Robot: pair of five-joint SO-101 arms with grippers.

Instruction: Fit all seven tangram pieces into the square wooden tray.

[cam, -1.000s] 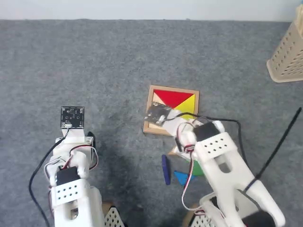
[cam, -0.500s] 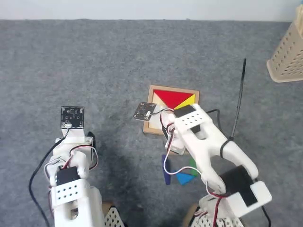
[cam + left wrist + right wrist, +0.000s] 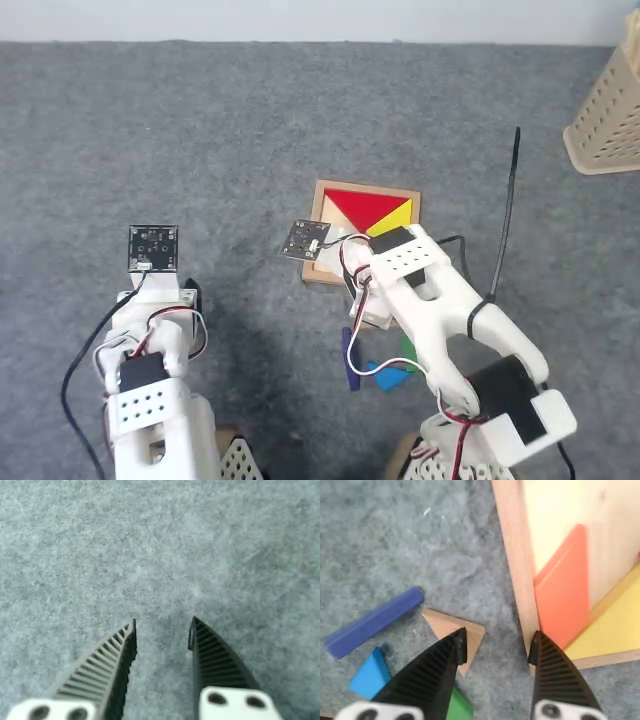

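Observation:
The square wooden tray (image 3: 325, 192) lies mid-table with a red triangle (image 3: 362, 206) and a yellow triangle (image 3: 399, 213) in it. In the right wrist view an orange piece (image 3: 564, 587) rests inside the tray frame (image 3: 516, 565), beside the yellow piece (image 3: 615, 627). My right gripper (image 3: 498, 636) is open and straddles the tray's near corner. One fingertip is over a tan triangle (image 3: 470, 630) on the carpet. A dark blue parallelogram (image 3: 372, 622), a light blue triangle (image 3: 366, 676) and a green piece (image 3: 462, 707) lie outside the tray. My left gripper (image 3: 163, 625) is open over bare carpet.
Grey carpet covers the table. A cream perforated bin (image 3: 610, 105) stands at the far right edge. The right arm (image 3: 420, 285) covers the tray's near half in the high view, with the loose pieces (image 3: 348, 360) beside it. The left arm (image 3: 150, 350) is at the near left.
The right arm has swung round and its wrist has shifted left, to the tray's near left corner; most of this happened in the first half second. The left arm has not moved.

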